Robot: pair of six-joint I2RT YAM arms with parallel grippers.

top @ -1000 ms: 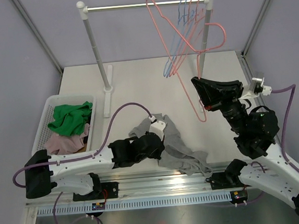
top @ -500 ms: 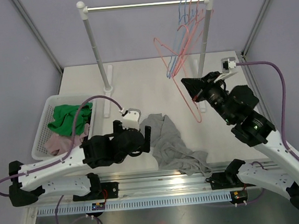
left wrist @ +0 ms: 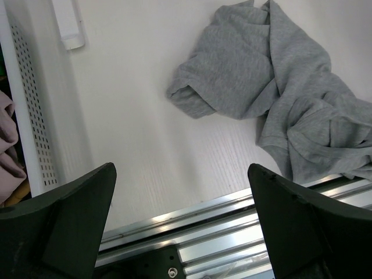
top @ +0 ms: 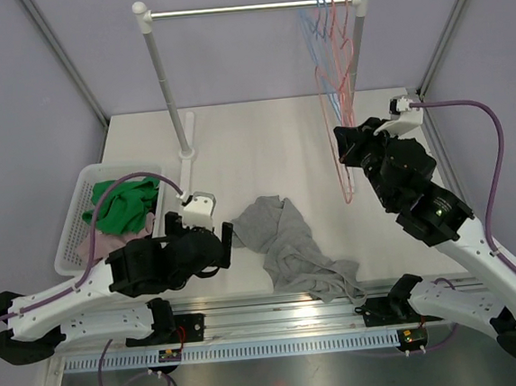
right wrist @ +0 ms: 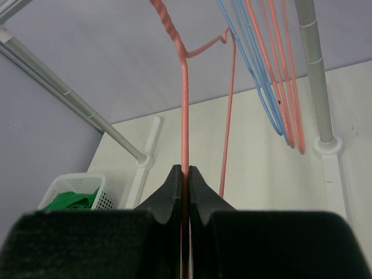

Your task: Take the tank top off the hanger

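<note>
The grey tank top (top: 288, 244) lies crumpled on the table, free of the hanger; in the left wrist view the tank top (left wrist: 273, 87) is at the upper right. My left gripper (top: 226, 245) is open and empty just left of it, and the left wrist view shows the left gripper (left wrist: 181, 197) over bare table and the front rail. My right gripper (top: 345, 146) is shut on the wire of the pink hanger (top: 335, 105), which stands nearly upright. The right gripper (right wrist: 185, 171) pinches the hanger (right wrist: 184, 104) below its twisted neck. Its hook is still below the rail.
A clothes rack stands at the back, with its rail (top: 224, 11) and left post (top: 165, 84). Several blue and pink hangers (top: 326, 24) hang at its right end. A white basket (top: 79, 228) at the left holds green cloth (top: 123, 205) and pink cloth.
My left gripper opened, let go of the tank top and drew back to the left. My right arm swung the bare pink hanger down and back toward the rail.
</note>
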